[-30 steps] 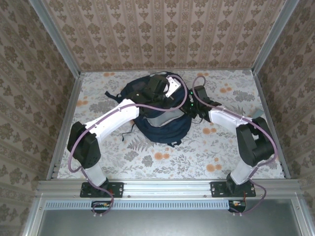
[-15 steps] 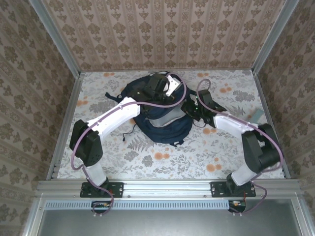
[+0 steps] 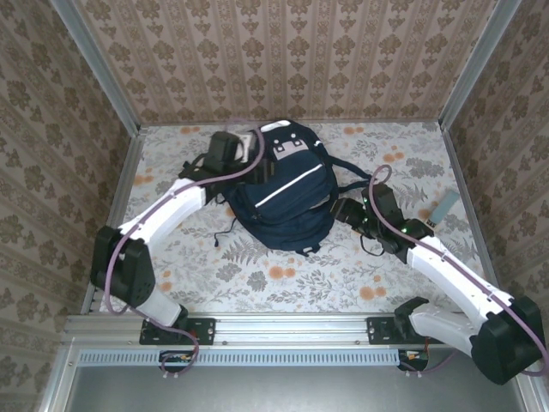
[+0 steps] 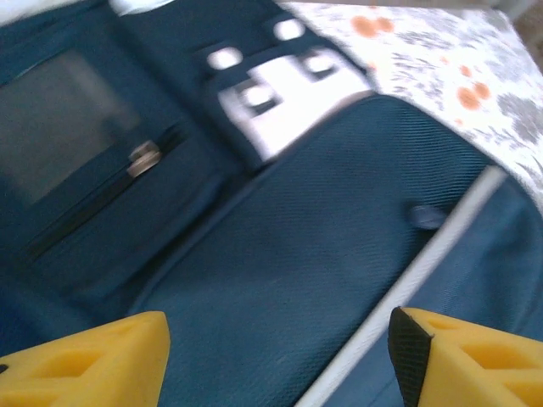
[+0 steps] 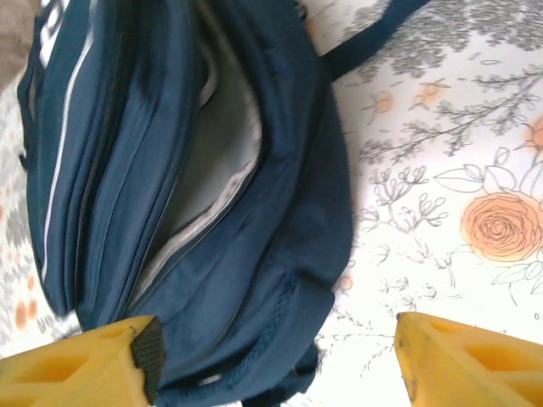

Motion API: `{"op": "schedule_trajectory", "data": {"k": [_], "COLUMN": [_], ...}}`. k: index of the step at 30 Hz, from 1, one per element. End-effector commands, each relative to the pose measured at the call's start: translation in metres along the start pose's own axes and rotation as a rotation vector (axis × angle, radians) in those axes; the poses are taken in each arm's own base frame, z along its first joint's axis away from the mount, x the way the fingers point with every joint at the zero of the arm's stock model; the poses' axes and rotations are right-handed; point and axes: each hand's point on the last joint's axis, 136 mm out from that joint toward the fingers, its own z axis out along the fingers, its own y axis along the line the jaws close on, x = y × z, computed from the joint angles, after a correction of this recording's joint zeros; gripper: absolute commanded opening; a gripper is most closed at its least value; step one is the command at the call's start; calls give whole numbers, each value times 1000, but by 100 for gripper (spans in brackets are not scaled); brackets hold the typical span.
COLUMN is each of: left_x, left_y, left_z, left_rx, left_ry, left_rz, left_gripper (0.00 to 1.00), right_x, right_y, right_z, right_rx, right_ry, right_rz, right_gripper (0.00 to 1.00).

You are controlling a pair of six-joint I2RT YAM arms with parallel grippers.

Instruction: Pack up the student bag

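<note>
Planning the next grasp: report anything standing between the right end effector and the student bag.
Nothing visible does. The right end effector, open, sits close beside the student bag at its right edge, and the bag's gaping opening lies directly ahead of its fingers.

One student bag [image 3: 287, 193] on one desk [image 3: 343, 275]. Two arms [image 3: 171, 210], so two pincers: the left pincer [image 4: 280, 360] above the bag's front, the right pincer [image 5: 276, 360] at its gaping side. Each has two yellow fingers [image 4: 93, 360], set wide apart with nothing between. One white stripe [image 4: 424, 263] ahead of the left pincer. One small grey-blue object [image 3: 442, 209] out to the right pincer's right
</note>
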Motion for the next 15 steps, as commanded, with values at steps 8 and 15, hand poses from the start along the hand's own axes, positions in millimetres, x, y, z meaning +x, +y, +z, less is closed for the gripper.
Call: {"op": "schedule_trajectory", "data": {"k": [8,15], "left_x": [49,53], "left_y": [68,86], "left_z": [6,34], "left_rx": [150,206], "left_ry": [42,73], "left_rz": [-540,-641], "left_gripper": [60,39], "right_x": [35,61], "right_y": [63,94], "right_z": [22,51], "right_rx": [15,-1], "right_ry": [70,131], "right_rz": [-194,-231], "right_gripper": [83,81]}}
